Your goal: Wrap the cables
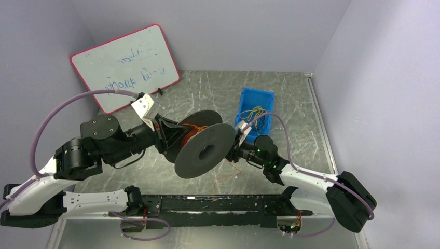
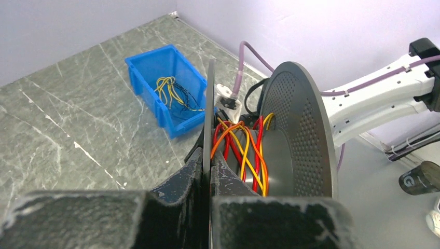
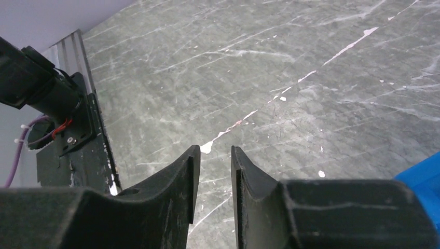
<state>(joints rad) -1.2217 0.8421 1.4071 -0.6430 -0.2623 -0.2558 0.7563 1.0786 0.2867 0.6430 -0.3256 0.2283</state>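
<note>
The left pincer [image 2: 209, 167] is clamped on the thin rim of the far disc of the dark grey two-disc spool [image 1: 205, 150], holding it off the grey marbled worktop [image 1: 296, 104] with its hub axis running roughly far-to-near. Thin red, orange and yellow cables [image 2: 244, 150] are wound round the hub between the discs; I cannot count the turns. The right pincer [image 1: 239, 139] sits just beside the spool's right rim, its fingers a narrow gap apart with nothing visible between them. It is the nearer one to the single thin orange-red loose strand [image 1: 228, 175] lying on the worktop below the spool. One blue plastic bin [image 1: 244, 101], right of and beyond the spool, holds more yellow and dark wires.
</note>
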